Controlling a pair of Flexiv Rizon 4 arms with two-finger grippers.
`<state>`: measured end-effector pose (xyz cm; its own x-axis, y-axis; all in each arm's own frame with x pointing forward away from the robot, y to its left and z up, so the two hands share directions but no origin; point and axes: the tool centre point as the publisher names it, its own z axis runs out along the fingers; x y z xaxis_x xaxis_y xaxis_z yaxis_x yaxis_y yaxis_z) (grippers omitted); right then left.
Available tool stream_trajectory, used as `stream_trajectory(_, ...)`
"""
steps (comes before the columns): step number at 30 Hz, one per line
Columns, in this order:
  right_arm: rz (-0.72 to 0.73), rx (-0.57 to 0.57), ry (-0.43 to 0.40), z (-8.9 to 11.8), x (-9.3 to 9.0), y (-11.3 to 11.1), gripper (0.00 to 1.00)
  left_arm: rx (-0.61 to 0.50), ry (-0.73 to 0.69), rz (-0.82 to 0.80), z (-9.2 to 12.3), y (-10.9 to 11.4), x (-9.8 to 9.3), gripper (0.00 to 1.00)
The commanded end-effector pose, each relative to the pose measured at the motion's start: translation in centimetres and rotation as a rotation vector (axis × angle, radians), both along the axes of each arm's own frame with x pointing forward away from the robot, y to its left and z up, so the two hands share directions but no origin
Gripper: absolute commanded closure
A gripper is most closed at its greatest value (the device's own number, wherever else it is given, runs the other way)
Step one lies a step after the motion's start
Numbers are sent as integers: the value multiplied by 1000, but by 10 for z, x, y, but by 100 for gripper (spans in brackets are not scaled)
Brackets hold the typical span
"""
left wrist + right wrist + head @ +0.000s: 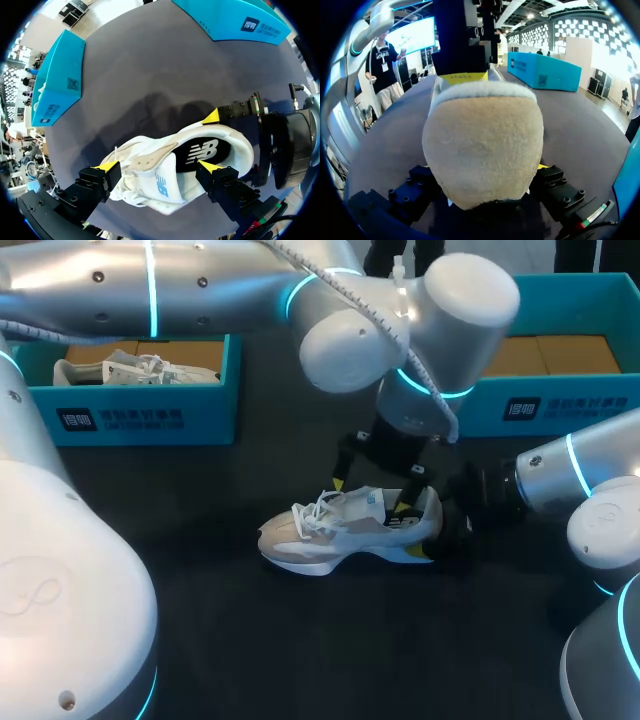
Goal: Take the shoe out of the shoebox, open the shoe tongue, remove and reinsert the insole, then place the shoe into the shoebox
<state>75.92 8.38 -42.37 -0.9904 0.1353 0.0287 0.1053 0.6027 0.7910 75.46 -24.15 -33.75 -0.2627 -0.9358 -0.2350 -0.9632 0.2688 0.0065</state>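
A white and beige shoe [330, 535] lies upright on the dark table, toe toward the left. My left gripper [372, 497] hangs open just over its mouth. In the left wrist view the left gripper [157, 166] straddles the white tongue [155, 182], with one fingertip by the laces and the other over the black insole [202, 150]. My right gripper [435, 525] is at the heel. From the right wrist the beige heel [480, 145] fills the space between that gripper's [484, 167] fingers, which press on it from both sides.
A blue shoebox [140, 415] at the back left holds a second white shoe [135, 370]. Another blue shoebox [560, 405] at the back right shows a bare brown floor. My left arm spans the table above both.
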Motion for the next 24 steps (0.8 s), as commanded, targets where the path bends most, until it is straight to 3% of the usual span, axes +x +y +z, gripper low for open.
stream_trajectory(1, -1, -3, 0, -2, 1, 3, 100, 16, 2, -1, -5, -3, -1, 0)
stream_trajectory(17, -1, -3, 0, -2, 1, 3, 100, 56, 24, -5, -21, -4, -6, 0)
stream_trajectory(24, -1, -3, 0, -2, 1, 3, 100, 92, -13, 25, -16, 2, -8, 0)
